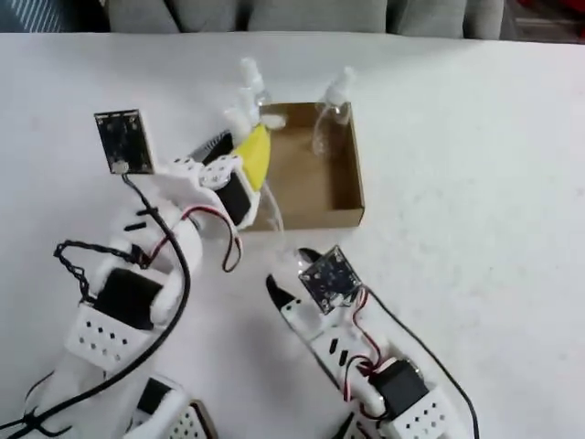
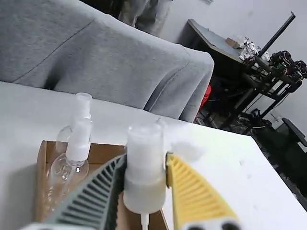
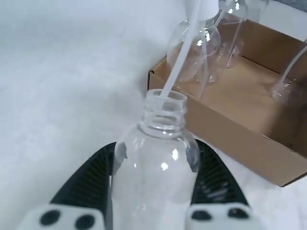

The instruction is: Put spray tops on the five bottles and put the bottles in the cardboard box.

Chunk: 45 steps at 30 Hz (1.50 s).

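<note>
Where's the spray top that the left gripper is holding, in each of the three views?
High view: the spray top, held in the left gripper, by the cardboard box's left wall.
Left wrist view: spray top between the grey and yellow fingers, the box behind it.
Right wrist view: its tube meets the open bottle's neck, the box beyond.
Shared landmark: the cardboard box.

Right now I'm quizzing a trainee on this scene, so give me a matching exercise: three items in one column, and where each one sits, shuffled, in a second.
Items:
1. spray top
2. uncapped bottle
3. capped bottle

Places:
A. standing in the cardboard box
B. gripped by the left claw
C. gripped by the right claw

Pairs: 1-B; 2-C; 3-A
</note>
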### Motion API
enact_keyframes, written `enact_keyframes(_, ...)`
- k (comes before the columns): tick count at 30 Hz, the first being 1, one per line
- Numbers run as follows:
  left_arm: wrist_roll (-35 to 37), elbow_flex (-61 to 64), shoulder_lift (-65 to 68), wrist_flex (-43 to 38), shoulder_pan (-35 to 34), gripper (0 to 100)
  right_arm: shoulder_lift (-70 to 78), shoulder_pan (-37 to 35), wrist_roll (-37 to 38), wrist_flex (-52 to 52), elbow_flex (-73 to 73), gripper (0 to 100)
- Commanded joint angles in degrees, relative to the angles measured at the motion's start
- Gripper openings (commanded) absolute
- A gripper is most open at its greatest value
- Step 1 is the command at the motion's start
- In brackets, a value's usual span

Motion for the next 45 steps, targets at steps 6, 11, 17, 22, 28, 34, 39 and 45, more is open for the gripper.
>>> enact_keyframes(6,0.8,3.7,-3.9,-1.6,2.7,2,-0.5,0.7,0.5,-1.4,-0.7,1.6)
enact_keyframes(11,0.7,9.1,-10.5,-1.6,3.6,2,-0.5,0.7,0.4,-1.4,-0.8,1.6)
enact_keyframes(17,0.5,16.9,-17.1,-1.9,7.1,2,-0.5,0.7,0.4,-1.4,-0.8,1.6)
enact_keyframes(22,0.5,22.6,-21.3,-1.9,10.4,2,-0.5,0.7,0.4,-1.4,-0.8,1.6)
enact_keyframes(28,0.4,25.9,-23.7,-2.1,10.9,2,-0.5,0.7,0.4,-1.4,-0.8,1.6)
enact_keyframes(34,0.4,31.5,-23.6,-9.3,11.2,2,-0.5,3.5,0.4,-1.4,-0.9,1.6)
enact_keyframes(39,0.4,33.1,-23.6,-10.5,11.2,2,-0.5,3.6,0.4,-1.4,-0.9,1.6)
enact_keyframes(45,0.4,34.0,-23.7,-10.6,10.9,2,-0.5,3.4,0.6,-1.3,-0.9,1.6)
